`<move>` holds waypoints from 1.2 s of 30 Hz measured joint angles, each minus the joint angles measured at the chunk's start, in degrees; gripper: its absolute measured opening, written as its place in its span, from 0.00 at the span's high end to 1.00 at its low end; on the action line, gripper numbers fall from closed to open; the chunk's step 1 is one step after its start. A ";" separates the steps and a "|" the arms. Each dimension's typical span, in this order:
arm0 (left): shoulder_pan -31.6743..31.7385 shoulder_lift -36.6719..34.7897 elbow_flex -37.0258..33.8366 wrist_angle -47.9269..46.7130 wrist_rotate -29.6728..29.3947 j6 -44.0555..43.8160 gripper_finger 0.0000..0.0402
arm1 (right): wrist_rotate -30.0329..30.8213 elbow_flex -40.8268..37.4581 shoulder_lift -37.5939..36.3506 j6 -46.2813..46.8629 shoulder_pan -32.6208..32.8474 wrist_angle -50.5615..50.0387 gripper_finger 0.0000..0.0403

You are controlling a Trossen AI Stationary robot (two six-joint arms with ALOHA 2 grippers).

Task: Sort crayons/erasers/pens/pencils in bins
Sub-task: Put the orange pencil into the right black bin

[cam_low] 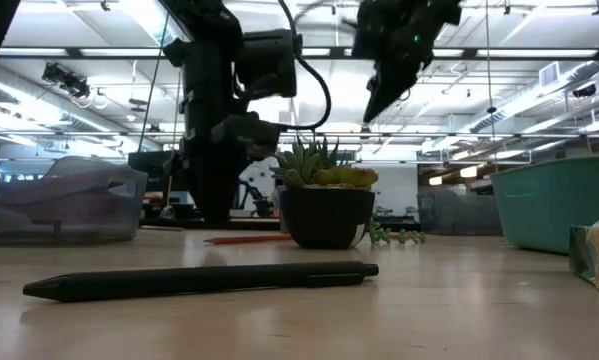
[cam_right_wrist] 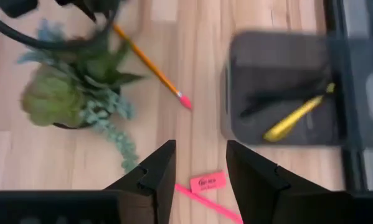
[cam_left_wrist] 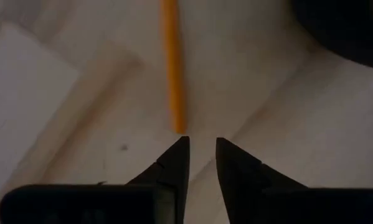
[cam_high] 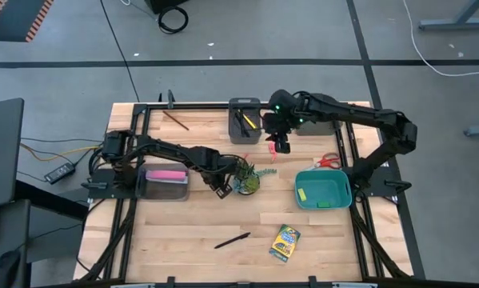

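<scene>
My left gripper (cam_left_wrist: 202,149) points down beside the potted plant (cam_high: 247,180), slightly open with nothing between its fingers. An orange pencil (cam_left_wrist: 172,62) lies flat on the wood and ends just ahead of the fingertips. My right gripper (cam_right_wrist: 202,158) hangs open in the air (cam_high: 281,146) over a small pink eraser (cam_right_wrist: 208,182) and a thin pink pencil (cam_right_wrist: 205,202), next to the dark grey bin (cam_right_wrist: 236,81). That bin holds a yellow pen (cam_right_wrist: 298,115) and a black one. A black pen (cam_high: 233,240) and the crayon box (cam_high: 285,242) lie near the front edge.
A grey bin (cam_high: 163,182) with a long pink bar stands left of my left gripper. The teal bin (cam_high: 323,190) holds a green eraser. Red scissors (cam_high: 327,162) lie above it. A thin pencil (cam_high: 175,120) lies at the far left. The front middle of the table has a black pen on it.
</scene>
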 joint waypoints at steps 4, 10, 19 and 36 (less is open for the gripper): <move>1.69 2.31 0.00 -1.55 -0.99 -3.08 0.78 | -5.28 -0.07 2.88 -0.15 -4.31 -1.36 0.64; 3.66 3.39 0.21 -1.92 -0.46 -3.91 0.85 | -12.95 -0.07 5.59 -13.21 -7.04 -0.90 0.65; 7.22 3.34 0.18 0.44 -2.30 3.30 0.97 | -17.54 -0.07 9.16 -17.03 -6.07 2.48 0.69; 9.98 1.79 -0.21 -2.62 0.83 20.70 0.99 | -16.18 -0.07 15.17 -20.77 -4.12 6.23 0.72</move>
